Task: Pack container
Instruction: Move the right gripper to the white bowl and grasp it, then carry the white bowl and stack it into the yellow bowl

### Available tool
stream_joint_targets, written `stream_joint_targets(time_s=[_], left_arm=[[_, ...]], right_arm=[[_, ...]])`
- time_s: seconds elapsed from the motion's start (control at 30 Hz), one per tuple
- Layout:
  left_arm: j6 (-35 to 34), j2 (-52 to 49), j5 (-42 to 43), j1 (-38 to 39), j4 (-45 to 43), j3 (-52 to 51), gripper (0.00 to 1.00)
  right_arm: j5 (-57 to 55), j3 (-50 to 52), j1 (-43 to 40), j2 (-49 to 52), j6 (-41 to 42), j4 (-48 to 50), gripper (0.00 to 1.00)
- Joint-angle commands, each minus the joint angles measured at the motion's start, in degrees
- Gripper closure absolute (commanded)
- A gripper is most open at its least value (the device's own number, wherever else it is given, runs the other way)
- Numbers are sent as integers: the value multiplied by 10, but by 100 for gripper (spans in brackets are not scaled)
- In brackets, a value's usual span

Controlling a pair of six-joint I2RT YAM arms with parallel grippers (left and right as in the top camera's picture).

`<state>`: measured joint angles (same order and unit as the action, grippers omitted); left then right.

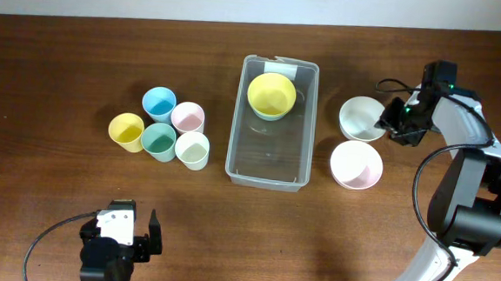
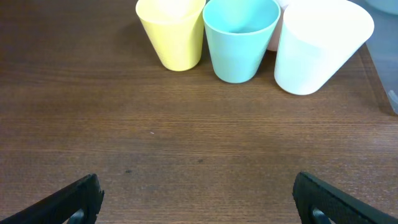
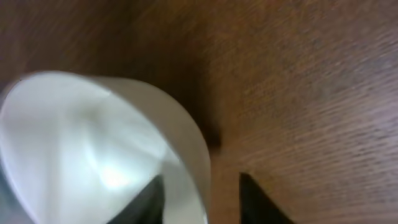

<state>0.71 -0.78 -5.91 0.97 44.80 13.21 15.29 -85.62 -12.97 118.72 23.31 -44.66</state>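
The clear rectangular container (image 1: 233, 148) stands mid-table with a yellow bowl (image 1: 271, 96) inside its far end. To its right are a white bowl (image 1: 356, 117) and a pink bowl (image 1: 356, 164). My right gripper (image 1: 390, 125) is at the white bowl's right rim. In the right wrist view its fingers (image 3: 202, 202) are apart and straddle the rim of the white bowl (image 3: 93, 143), one inside and one outside. My left gripper (image 1: 131, 238) is open and empty near the front left edge; its fingers (image 2: 199, 205) show wide apart over bare wood.
Several pastel cups stand left of the container: blue (image 1: 159, 103), pink (image 1: 187, 117), yellow (image 1: 126, 131), teal (image 1: 158, 140), white (image 1: 192, 150). The left wrist view shows the yellow (image 2: 173, 34), teal (image 2: 239, 37) and white (image 2: 317, 43) cups ahead.
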Motion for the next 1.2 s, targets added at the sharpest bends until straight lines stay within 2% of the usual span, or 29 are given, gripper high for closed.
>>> stream_joint_targets(time_s=[0.0,0.1,0.37,0.57,0.73,0.83,1.0,1.17], left_arm=[[11,5,6,3,-1,-5,0],[11,5,6,3,-1,-5,0],[11,5,6,3,-1,-5,0],[11,5,6,3,-1,-5,0],[11,5,6,3,-1,-5,0],[11,5,6,3,-1,-5,0],[11,5,6,3,-1,-5,0],[11,5,6,3,-1,-5,0]], right_arm=[[11,24,1,3,27,18,76],[38,26,1,3,27,32,96],[137,-20,2,-18,53,37,96],[194,-98,39,-107,72,4,96],[151,-161,122,-143,31,-67,96],[86,-170,179,-140,24,-87,96],[-26,-165,249,-99,24,-76,96],[-40,-165,273,-31,24,-16,96]])
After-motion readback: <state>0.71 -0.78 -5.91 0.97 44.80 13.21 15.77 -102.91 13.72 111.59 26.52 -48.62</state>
